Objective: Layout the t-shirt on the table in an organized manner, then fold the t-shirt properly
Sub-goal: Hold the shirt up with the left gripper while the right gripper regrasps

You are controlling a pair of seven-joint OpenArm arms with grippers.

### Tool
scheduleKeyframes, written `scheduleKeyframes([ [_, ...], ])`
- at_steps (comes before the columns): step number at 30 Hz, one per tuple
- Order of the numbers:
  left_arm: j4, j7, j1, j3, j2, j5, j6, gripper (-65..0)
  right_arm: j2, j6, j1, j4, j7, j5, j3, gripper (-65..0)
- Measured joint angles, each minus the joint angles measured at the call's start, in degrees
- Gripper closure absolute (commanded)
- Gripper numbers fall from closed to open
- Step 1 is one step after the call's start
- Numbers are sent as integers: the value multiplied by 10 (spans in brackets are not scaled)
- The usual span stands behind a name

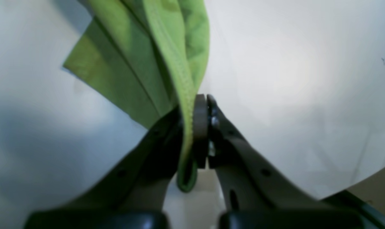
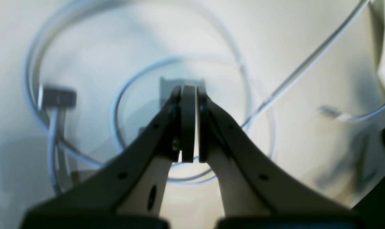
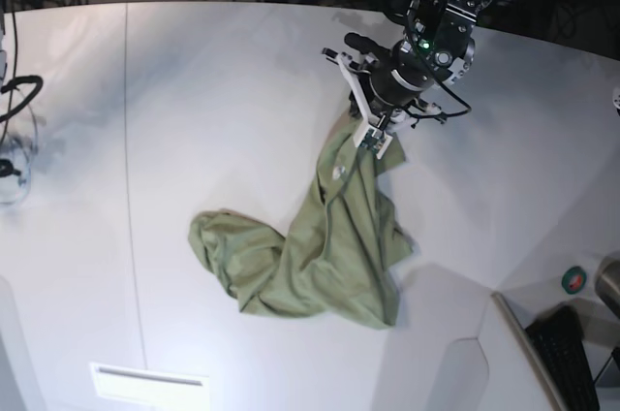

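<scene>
The green t-shirt lies crumpled on the white table, with one end pulled up toward the back right. That raised end hangs from my left gripper. In the left wrist view the left gripper is shut on a stitched hem of the t-shirt, and folds hang from it above the table. A small white tag shows just below the grip. My right gripper is shut with nothing in it, over coiled white cables. The base view does not show it.
White cables with a grey connector loop under the right gripper. A thin dark seam runs down the table's left side. A pale rectangular plate sits at the front edge. A keyboard and a round button lie beyond the curved right edge.
</scene>
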Motion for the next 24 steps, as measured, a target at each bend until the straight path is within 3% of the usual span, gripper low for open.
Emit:
scheduleKeyframes([
  [11,0,0,0,0,-2,2,0,0,-2,-20,-85,21,33,-3,5,0],
  [17,-2,0,-5,0,-16,3,0,0,2,-69,-242,73,37,-32,118,0],
  [18,-2,0,-7,-1,-16,5,0,0,-10,-84,-277,95,28,-41,138,0],
  [19,-2,0,-11,0,-20,6,0,0,-23,-58,-310,120,-42,-36,161,0],
  [20,-3,1,-16,2,-25,5,-1,0,-40,-27,-343,145,-123,14,190,0],
  [21,-3,1,-21,2,-28,2,0,0,-76,-5,-380,173,-143,-7,215,0],
  [22,-3,0,-24,0,-27,8,0,0,-127,-9,-411,206,-160,0,253,0],
  [24,-3,0,-33,6,-34,-3,-6,0,-209,17,-461,277,-232,31,316,0],
])
